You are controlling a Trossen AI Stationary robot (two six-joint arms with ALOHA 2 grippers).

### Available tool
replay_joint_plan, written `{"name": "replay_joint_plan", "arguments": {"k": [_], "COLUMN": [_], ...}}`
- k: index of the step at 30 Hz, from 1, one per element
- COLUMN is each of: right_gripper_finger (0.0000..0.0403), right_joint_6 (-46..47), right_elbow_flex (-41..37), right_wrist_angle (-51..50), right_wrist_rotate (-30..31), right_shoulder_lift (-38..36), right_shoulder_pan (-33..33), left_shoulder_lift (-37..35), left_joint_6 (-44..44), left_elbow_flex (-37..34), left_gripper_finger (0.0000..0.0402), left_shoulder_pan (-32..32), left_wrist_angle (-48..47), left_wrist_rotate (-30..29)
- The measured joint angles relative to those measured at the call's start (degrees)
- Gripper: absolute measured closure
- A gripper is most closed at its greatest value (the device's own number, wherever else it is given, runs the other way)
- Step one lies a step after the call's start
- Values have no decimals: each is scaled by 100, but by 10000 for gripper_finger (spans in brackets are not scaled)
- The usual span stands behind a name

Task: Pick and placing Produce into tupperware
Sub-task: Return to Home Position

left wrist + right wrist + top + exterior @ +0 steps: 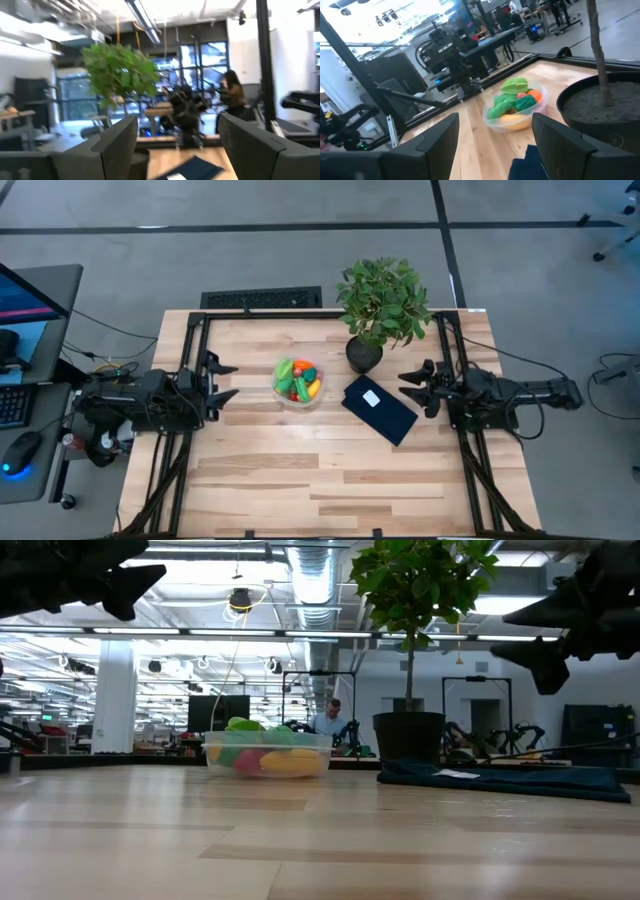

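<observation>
The clear round tupperware (298, 383) stands on the table's middle, filled with the produce (299, 379): green, orange, yellow and red pieces. It also shows in the low view (267, 754) and the right wrist view (515, 107). My left gripper (228, 381) is open and empty at the table's left edge, raised above the table. My right gripper (409, 386) is open and empty at the table's right side, raised too. In their own wrist views the left gripper (177, 145) and the right gripper (495, 140) hold nothing between the fingers.
A leafy potted plant (380, 305) stands at the far middle-right, its dark pot (364, 354) beside the tupperware. A dark blue flat rectangle with a white label (380, 409) lies between the tupperware and my right gripper. People show in the room beyond the table.
</observation>
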Motion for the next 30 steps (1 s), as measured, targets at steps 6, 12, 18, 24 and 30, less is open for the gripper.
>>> {"name": "replay_joint_plan", "arguments": {"k": [6, 12, 18, 24, 30], "right_gripper_finger": [159, 159, 159, 159, 159], "right_joint_6": [108, -113, -569, -482, 133], "right_elbow_flex": [0, -2, -2, -2, -2], "right_wrist_angle": [-105, -170, -160, -160, -160], "right_wrist_rotate": [-611, -982, -892, -890, -885], "right_shoulder_lift": [0, 5, 302, 700, 974], "right_shoulder_pan": [-505, -679, -804, -1084, -1592], "left_shoulder_lift": [-2, -1, 0, 28, 26], "left_joint_6": [-225, -874, -954, -952, -248], "left_elbow_flex": [-2, -7, -11, -15, -15], "left_gripper_finger": [136, 136, 136, 136, 136], "left_shoulder_pan": [118, 149, 149, 149, 149], "left_wrist_angle": [-228, -1040, -1535, -1719, -1704], "left_wrist_rotate": [80, 414, 275, -127, -255]}}
